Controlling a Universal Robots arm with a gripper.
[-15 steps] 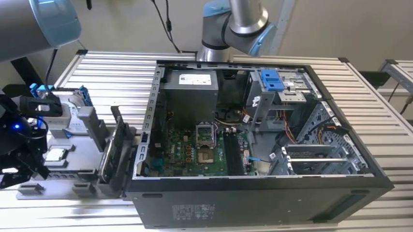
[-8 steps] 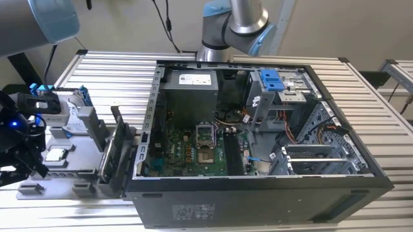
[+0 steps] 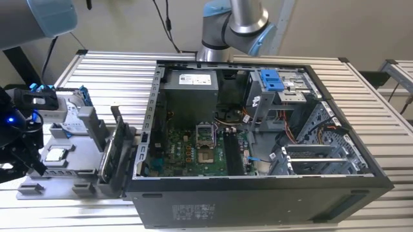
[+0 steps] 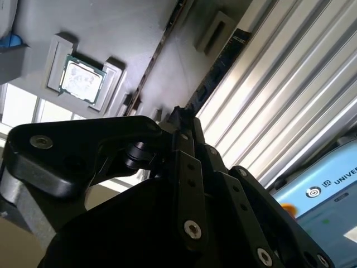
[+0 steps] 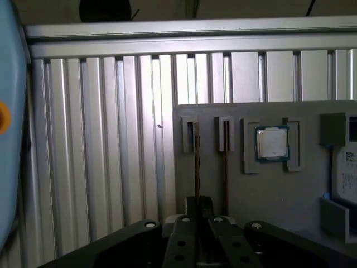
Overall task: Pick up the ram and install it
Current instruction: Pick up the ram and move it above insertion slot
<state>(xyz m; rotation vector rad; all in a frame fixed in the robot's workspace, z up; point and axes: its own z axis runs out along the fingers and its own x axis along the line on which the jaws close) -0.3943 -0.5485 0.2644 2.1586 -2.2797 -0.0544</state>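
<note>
Gripper (image 5: 199,202) at ram (image 5: 197,162), edge-up over tray (image 3: 61,187) at PC case's (image 3: 258,203) 9 o'clock (exterior view); shut. Prob. light, stiff, fragile: pinch flat faces mid-length.

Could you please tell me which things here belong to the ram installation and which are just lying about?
In the job: ram, held out of its slot by the pincer; open computer case.
Lying about: second stick alongside; CPU chip; hard drive.
</note>
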